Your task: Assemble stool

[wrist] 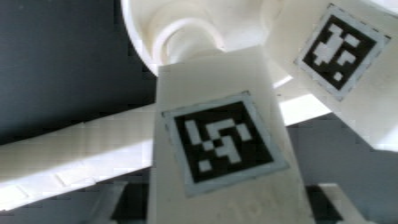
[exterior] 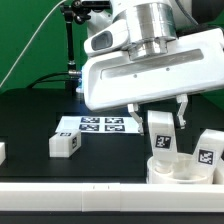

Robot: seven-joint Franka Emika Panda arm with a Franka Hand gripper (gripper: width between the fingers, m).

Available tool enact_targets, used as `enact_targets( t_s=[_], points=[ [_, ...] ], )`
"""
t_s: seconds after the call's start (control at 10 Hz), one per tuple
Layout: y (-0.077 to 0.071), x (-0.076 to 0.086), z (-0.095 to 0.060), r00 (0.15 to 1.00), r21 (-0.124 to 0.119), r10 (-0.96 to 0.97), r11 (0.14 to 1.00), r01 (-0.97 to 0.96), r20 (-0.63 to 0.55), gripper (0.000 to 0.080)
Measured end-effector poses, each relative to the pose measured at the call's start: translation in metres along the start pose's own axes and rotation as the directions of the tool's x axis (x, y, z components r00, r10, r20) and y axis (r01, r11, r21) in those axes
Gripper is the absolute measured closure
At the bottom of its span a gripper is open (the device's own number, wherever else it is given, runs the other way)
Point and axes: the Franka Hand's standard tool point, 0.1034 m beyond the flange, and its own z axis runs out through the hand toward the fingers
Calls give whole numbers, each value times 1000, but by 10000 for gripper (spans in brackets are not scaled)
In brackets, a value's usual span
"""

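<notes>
Closest to the exterior camera, the long white border rail (exterior: 90, 190) runs along the near edge of the table (exterior: 30, 125). Just behind it, toward the near corner on the exterior view's right, we note the seat (exterior: 178, 170). It is low, round and white, and lies flat on the black top.

Entry on the gripper (exterior: 162, 122): it is clenched on the held leg (exterior: 163, 133), with one finger on each side. We read this as a grasp, and the wrist view agrees, since the held leg fills the whole space between the jaws. This leg stands upright directly over the seat, with its tag facing the exterior camera. Its lower end meets the seat's upper face. We cannot tell whether it is pushed home.

Entry on the second leg (exterior: 208, 150): it sits on the seat, toward the exterior view's right, leaning slightly, with its tag visible. We cannot resolve whether it is joined to the seat or only resting on it. In the wrist view its tag shows past the held leg, near the seat's curved rim.

Entry on the third leg (exterior: 63, 144): it lies loose on the table, well apart from the seat, toward the exterior view's left.

Entry on the marker board (exterior: 98, 125): it lies flat on the table, farther from the near edge than the third leg, and sits between that leg and the gripper.

We also log a small white piece (exterior: 2, 152) cut off at the exterior view's left border. We cannot identify it.
</notes>
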Motion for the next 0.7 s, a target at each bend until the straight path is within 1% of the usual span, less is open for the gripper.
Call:
enact_targets(
  t_s=[0.3,0.7],
  points=[
    [-1,0,0,1000,0,-1,1000,1,1,473],
    [4,-5,6,1000,-5,1,1000,-1,5,473]
  ],
)
